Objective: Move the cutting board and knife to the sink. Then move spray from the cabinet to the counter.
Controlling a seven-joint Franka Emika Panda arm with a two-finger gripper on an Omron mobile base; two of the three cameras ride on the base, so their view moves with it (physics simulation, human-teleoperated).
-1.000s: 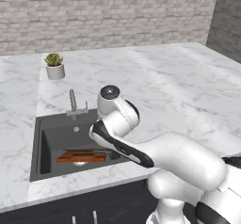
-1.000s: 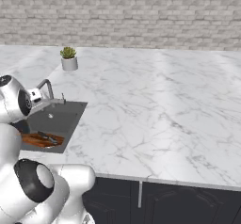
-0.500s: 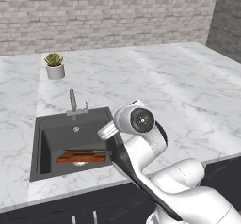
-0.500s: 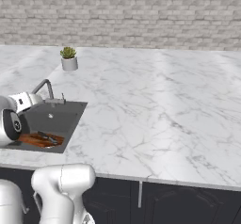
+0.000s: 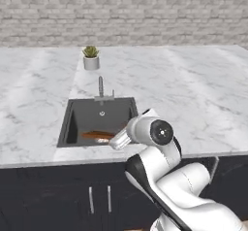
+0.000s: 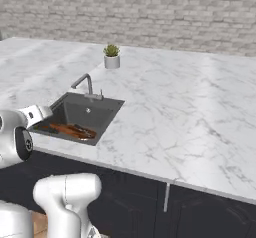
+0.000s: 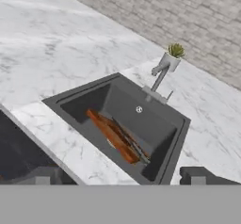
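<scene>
Marble runs across the whole desk (image 5: pixel 193 94), white with grey veins, and the sink (image 5: pixel 77 116) is cut into it close to the front edge, toward the left end. Down in the dark basin lies the cutting board (image 7: pixel 110 134), brown and flat on the bottom, over the round drain (image 7: pixel 139 109). The knife (image 7: pixel 132 141) rests on top of the board, running along its length (its dark blade is thin and hard to follow in the two base views). A curved grey faucet (image 6: pixel 84 82) stands at the sink's back rim, and beyond it, toward the brick wall (image 6: pixel 150 12), sits a small potted plant (image 6: pixel 111 56) in a pale pot.

From where I stand, the white arm (image 5: pixel 155 147) is bent low in front of the desk's front edge, beside the sink's right corner. The claw (image 7: pixel 121 176) hangs off the desk's front edge, looking down into the basin from outside it; its two dark tips stand wide apart, released, with nothing between them. Dark cabinet fronts (image 5: pixel 58 196) with silver handles sit below the desk.
</scene>
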